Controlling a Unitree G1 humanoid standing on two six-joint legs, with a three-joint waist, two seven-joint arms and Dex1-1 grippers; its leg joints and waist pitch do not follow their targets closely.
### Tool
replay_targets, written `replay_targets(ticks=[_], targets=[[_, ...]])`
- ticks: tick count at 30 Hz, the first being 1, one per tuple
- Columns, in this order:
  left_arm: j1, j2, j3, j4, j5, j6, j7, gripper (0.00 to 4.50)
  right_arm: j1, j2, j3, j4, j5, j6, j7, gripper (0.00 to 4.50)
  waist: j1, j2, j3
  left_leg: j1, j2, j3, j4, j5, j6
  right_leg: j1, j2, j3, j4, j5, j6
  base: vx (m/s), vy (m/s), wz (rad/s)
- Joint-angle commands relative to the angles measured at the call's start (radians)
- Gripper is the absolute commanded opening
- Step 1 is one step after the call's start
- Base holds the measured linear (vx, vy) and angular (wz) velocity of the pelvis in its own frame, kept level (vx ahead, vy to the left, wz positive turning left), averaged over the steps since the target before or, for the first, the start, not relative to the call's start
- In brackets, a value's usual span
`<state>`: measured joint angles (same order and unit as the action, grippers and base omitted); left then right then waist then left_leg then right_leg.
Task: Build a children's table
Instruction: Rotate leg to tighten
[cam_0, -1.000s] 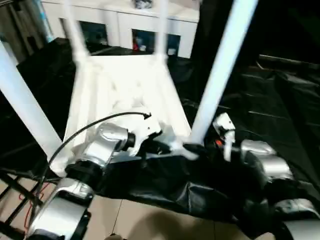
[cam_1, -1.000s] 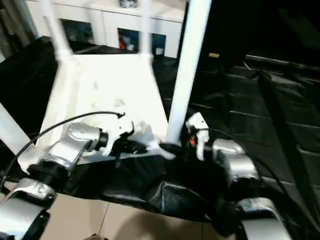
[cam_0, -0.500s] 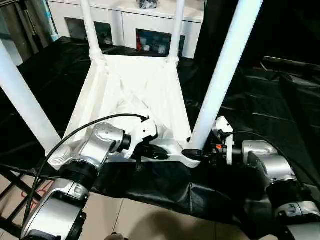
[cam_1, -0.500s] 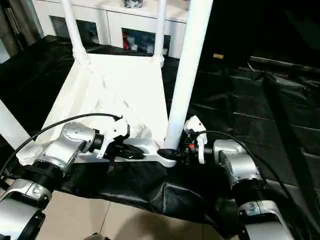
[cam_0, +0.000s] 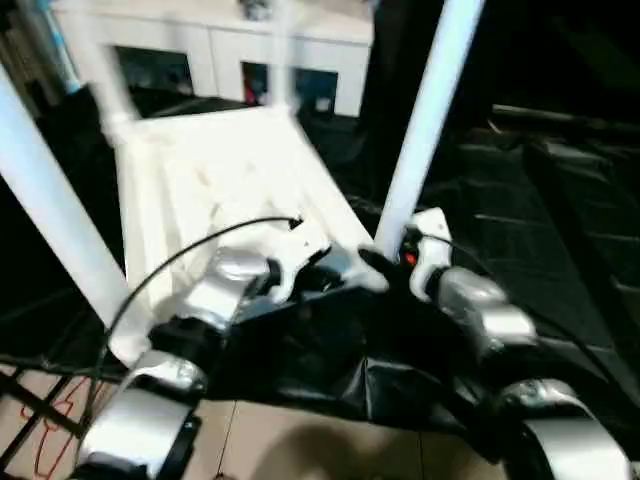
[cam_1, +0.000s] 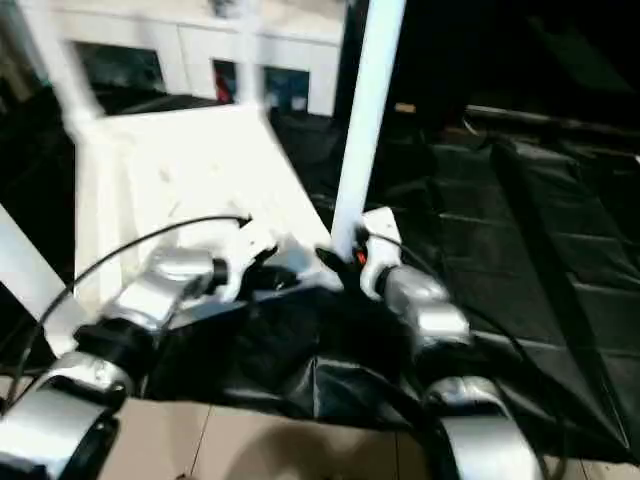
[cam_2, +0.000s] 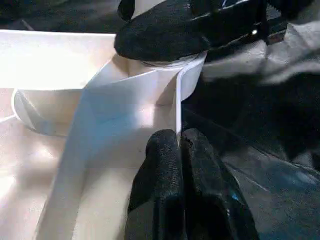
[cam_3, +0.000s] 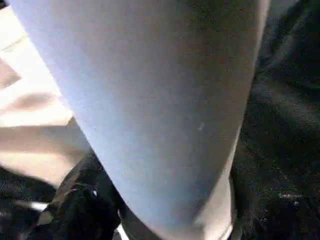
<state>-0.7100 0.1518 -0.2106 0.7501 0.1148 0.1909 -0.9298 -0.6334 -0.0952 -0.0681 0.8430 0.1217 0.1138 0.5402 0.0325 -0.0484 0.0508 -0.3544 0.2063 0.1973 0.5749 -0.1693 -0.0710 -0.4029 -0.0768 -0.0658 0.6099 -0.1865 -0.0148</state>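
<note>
The children's table (cam_0: 200, 190) lies upside down on a black sheet, its white legs pointing up. My left gripper (cam_2: 178, 145) is shut on the thin white rim of the top, close to the near right corner socket (cam_2: 192, 75). My right gripper (cam_0: 378, 262) sits at the foot of the near right leg (cam_0: 420, 130), its black fingers (cam_2: 165, 30) closed around the leg just above the socket. In the right wrist view that leg (cam_3: 150, 100) stands right in front of the camera. The near left leg (cam_0: 55, 220) rises at the left.
A white cabinet (cam_0: 220, 60) with glass-fronted compartments stands behind the table. The black sheet (cam_0: 540, 220) stretches wrinkled to the right. Tiled floor (cam_0: 300, 440) shows below the near edge, with a black frame (cam_0: 40, 410) at the lower left.
The whole picture has shifted and blurred as the camera moved. Both grippers keep their places, the left on the rim and the right at the leg's foot.
</note>
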Motion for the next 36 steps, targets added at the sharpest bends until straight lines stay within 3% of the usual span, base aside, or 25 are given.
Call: replay_targets(ticks=[1,2,3,5,9,15,19,25,26,36], targets=[[-0.011,-0.081,-0.043,-0.032,-0.025,-0.019,-0.025,0.0,-0.005,0.067,0.047,0.058,-0.016,0.021,0.006,2.94,0.005,0.002,-0.059,0.003,0.026,-0.016,-0.063,-0.255,0.024,0.042,-0.064,0.046,-0.088,-0.282,-0.194,0.0,0.0,0.0],[-0.01,-0.082,-0.045,-0.032,-0.023,-0.02,-0.023,0.0,-0.008,0.072,0.043,0.061,-0.012,0.018,0.007,2.94,0.004,0.002,-0.058,0.003,0.025,-0.015,-0.062,-0.256,0.029,0.042,-0.064,0.046,-0.089,-0.275,-0.2,0.0,0.0,0.0],[-0.008,-0.08,-0.048,-0.033,-0.022,-0.025,-0.029,0.0,-0.018,0.077,0.04,0.064,0.001,0.014,0.037,3.34,0.004,-0.001,-0.058,0.003,0.025,-0.014,-0.062,-0.256,0.032,0.043,-0.063,0.046,-0.089,-0.278,-0.2,0.0,0.0,0.0],[-0.006,-0.076,-0.051,-0.033,-0.021,-0.032,-0.039,0.0,-0.024,0.076,0.043,0.069,0.001,0.004,0.052,3.36,0.005,0.001,-0.057,0.003,0.025,-0.015,-0.062,-0.261,0.033,0.043,-0.064,0.046,-0.09,-0.292,-0.199,0.0,0.0,0.0],[-0.003,-0.059,-0.055,-0.042,-0.025,-0.036,-0.067,0.0,-0.014,0.044,0.086,0.039,-0.012,-0.012,0.151,3.8,0.007,0.0,-0.059,0.002,0.027,-0.015,-0.062,-0.25,0.04,0.045,-0.065,0.046,-0.087,-0.27,-0.203,0.0,0.0,0.0],[0.009,-0.002,-0.078,-0.061,-0.029,-0.042,-0.165,0.0,0.074,-0.066,0.177,-0.111,0.014,0.01,0.471,3.8,0.017,-0.003,-0.062,0.001,0.03,-0.011,-0.056,-0.205,0.081,0.051,-0.064,0.047,-0.077,-0.171,-0.228,0.0,0.0,0.0],[0.013,0.034,-0.083,-0.061,-0.03,-0.064,-0.218,0.0,0.106,-0.13,0.193,-0.162,0.037,0.04,0.586,3.8,0.032,-0.004,-0.058,0.005,0.031,-0.011,-0.059,-0.219,0.077,0.049,-0.063,0.045,-0.082,-0.212,-0.226,0.0,0.0,0.0],[0.012,0.077,-0.072,-0.052,-0.035,-0.1,-0.283,0.0,0.148,-0.206,0.218,-0.253,0.07,0.124,0.746,3.47,0.054,-0.006,-0.056,0.006,0.036,-0.01,-0.06,-0.231,0.055,0.045,-0.066,0.045,-0.083,-0.269,-0.202,0.0,0.0,0.0],[0.01,0.089,-0.072,-0.046,-0.036,-0.107,-0.297,0.0,0.155,-0.219,0.227,-0.274,0.072,0.143,0.772,3.24,0.056,-0.005,-0.057,0.007,0.036,-0.01,-0.061,-0.229,0.051,0.045,-0.066,0.045,-0.082,-0.272,-0.198,0.0,0.0,0.0],[0.007,0.095,-0.074,-0.038,-0.038,-0.111,-0.301,0.0,0.152,-0.207,0.224,-0.285,0.067,0.161,0.764,2.68,0.059,-0.007,-0.059,0.005,0.034,-0.01,-0.059,-0.21,0.043,0.044,-0.067,0.045,-0.08,-0.25,-0.199,0.0,0.0,0.0]])
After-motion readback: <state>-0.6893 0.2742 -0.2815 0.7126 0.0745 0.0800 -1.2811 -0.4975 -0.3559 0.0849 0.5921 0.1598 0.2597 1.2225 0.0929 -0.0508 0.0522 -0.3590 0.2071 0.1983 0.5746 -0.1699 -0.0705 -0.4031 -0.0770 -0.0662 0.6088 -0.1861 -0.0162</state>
